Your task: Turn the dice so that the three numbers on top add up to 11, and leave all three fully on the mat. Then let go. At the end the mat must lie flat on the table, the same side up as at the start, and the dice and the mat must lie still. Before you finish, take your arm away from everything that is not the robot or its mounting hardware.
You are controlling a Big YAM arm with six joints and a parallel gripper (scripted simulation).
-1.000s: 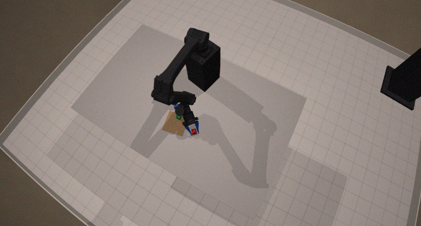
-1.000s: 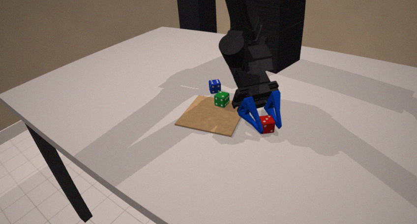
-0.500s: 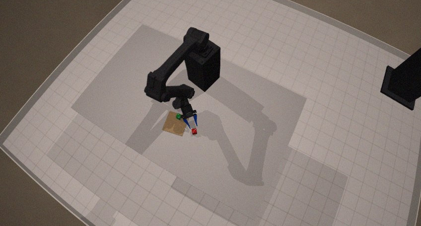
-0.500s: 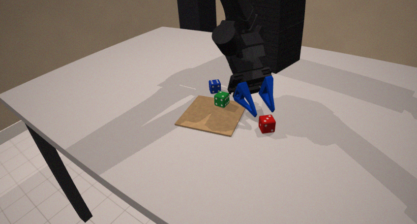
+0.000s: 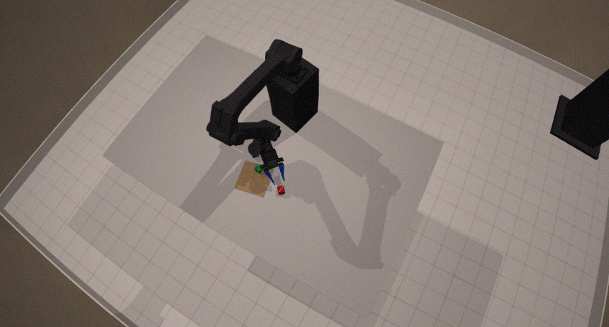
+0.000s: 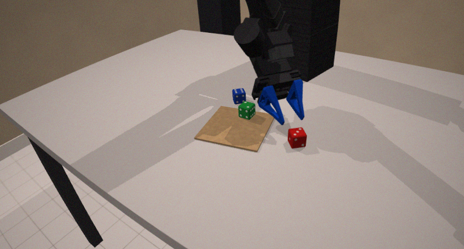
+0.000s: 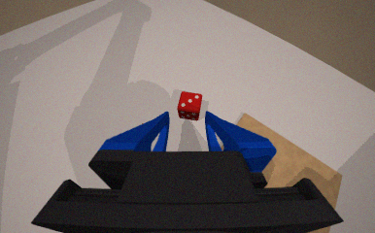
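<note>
A tan square mat (image 5: 250, 185) (image 6: 227, 132) (image 7: 296, 165) lies flat on the table. A green die (image 5: 258, 168) (image 6: 247, 110) sits on the mat near its far corner. A blue die (image 6: 238, 95) stands on the bare table just behind the mat. A red die (image 5: 280, 190) (image 6: 296, 137) (image 7: 189, 104) lies on the bare table right of the mat, with what looks like three pips on top. My gripper (image 5: 277, 181) (image 6: 291, 120) (image 7: 187, 116) hangs above the table between the mat's edge and the red die. Its blue fingers are apart and hold nothing.
The arm's black base block (image 5: 294, 97) stands behind the mat. A black post (image 5: 585, 114) stands far right on the floor. The table's front edge (image 6: 97, 187) runs diagonally at the left.
</note>
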